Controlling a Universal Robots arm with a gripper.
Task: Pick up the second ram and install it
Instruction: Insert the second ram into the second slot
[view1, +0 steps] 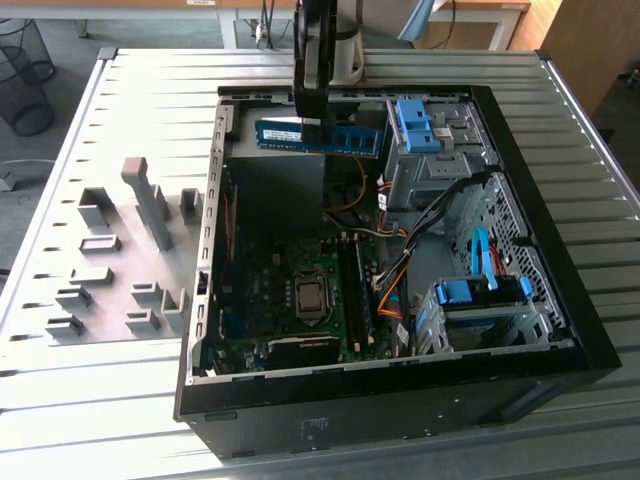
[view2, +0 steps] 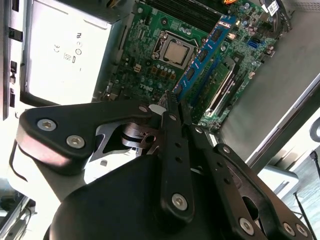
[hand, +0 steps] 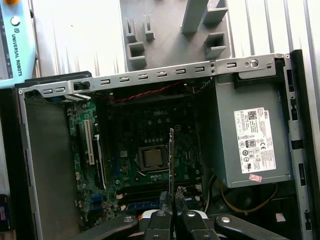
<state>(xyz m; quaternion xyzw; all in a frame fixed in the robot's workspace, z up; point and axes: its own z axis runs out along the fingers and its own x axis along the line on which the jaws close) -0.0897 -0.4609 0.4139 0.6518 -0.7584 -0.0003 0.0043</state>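
The second ram (view1: 320, 137), a long blue stick with black chips, hangs level above the back of the open computer case (view1: 560, 300). My gripper (view1: 312, 112) is shut on it from above, near its middle. In the second wrist view the ram (view2: 202, 57) runs out from between the fingertips of the gripper (view2: 172, 107) over the green motherboard (view2: 150, 60). In the first wrist view the ram (hand: 171, 160) shows edge-on above the gripper (hand: 172, 214), well clear of the board's long black slots (view1: 355, 290) below.
The grey fixture blocks (view1: 130, 260) stand on the table at the exterior view's left of the case. Inside the case are the processor socket (view1: 310, 297), a grey power supply (hand: 250, 135), blue drive cages (view1: 420, 125) (view1: 480, 295) and loose cables (view1: 390, 285).
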